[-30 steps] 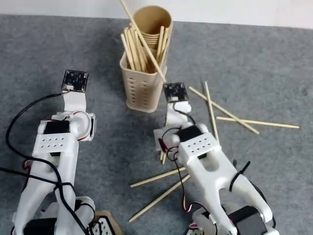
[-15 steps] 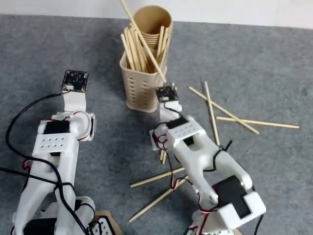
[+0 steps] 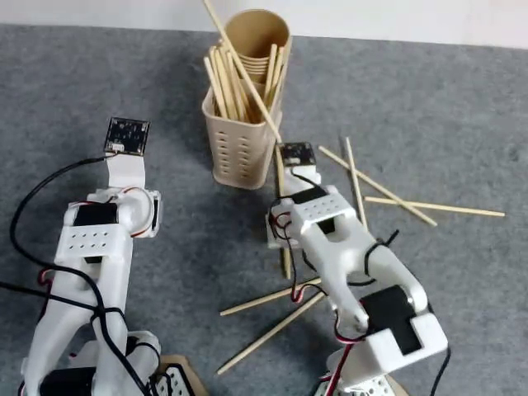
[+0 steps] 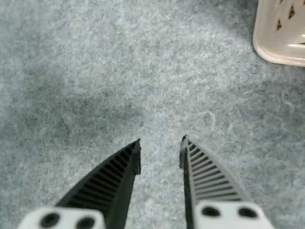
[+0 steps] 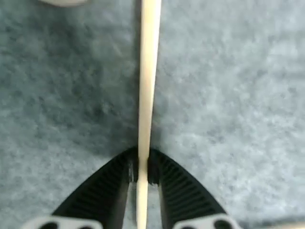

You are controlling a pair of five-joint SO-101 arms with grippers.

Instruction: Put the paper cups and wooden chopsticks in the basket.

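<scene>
right gripper (image 5: pixel 142 168) clamped on pale wooden chopstick (image 5: pixel 148 71) beside beige perforated plastic basket (image 3: pixel 239 153); left gripper (image 4: pixel 160 151) parted above grey felt mat (image 4: pixel 71 71).

basket (image 3: pixel 239 153) beige, hole rows | chopstick (image 5: pixel 148 71) pale wood | table (image 3: pixel 462 99) mottled grey

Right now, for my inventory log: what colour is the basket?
Beige basket, clearest in high view.

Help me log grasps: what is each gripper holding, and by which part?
The right gripper pinches a pale wooden chopstick partway along its shaft; the left gripper holds nothing.
</scene>
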